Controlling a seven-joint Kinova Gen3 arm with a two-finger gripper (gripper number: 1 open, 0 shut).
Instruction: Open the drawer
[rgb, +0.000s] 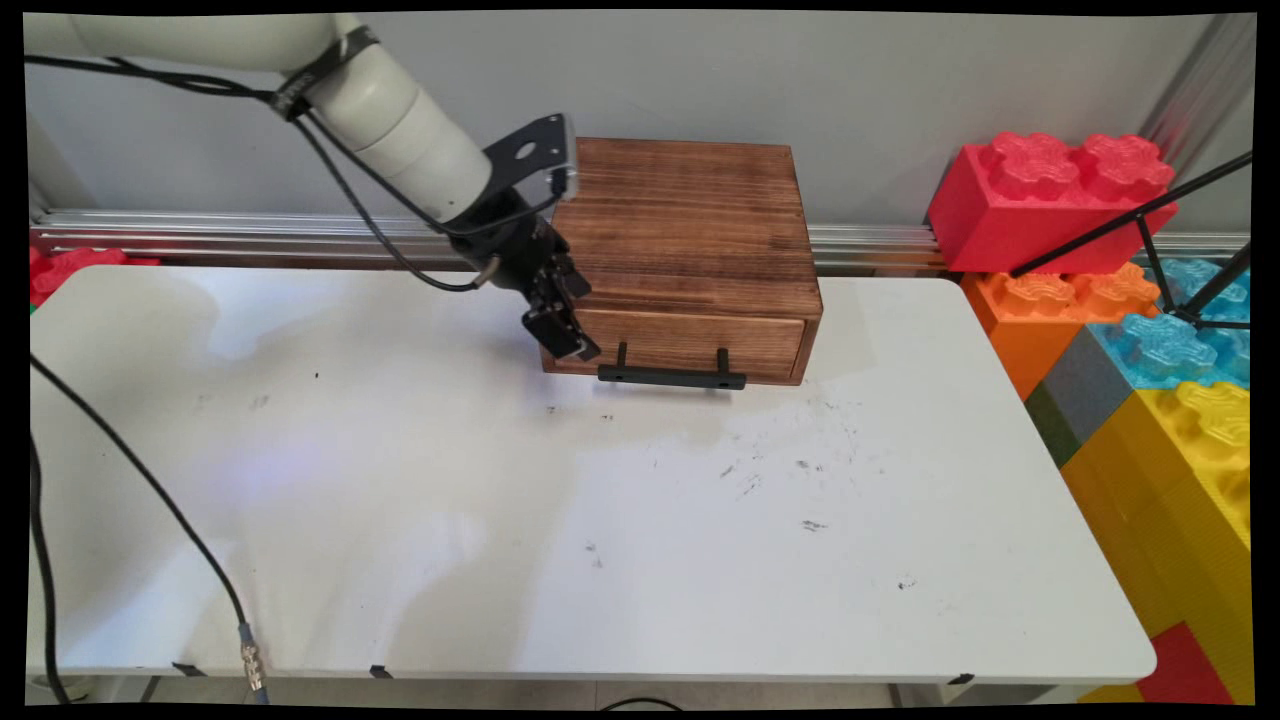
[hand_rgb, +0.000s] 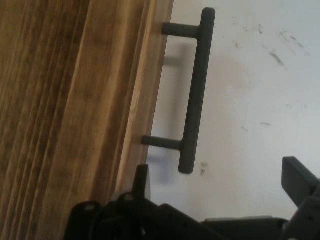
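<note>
Over the white surface (rgb: 400, 520) the black tool (rgb: 575, 335) hangs with its fingers spread wide and grasping nothing, just off the left end of the black handle (rgb: 672, 376) on the wooden drawer box (rgb: 690, 240), with big toy bricks (rgb: 1050, 200) stacked at far right.

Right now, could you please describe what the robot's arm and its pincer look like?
The arm is made of smooth, rounded white links. Black cables hang from it, held by a dark strap around one link. A flat black bracket with holes sits at the wrist. The pincer is black, with a jointed linkage and two angular fingers.
</note>
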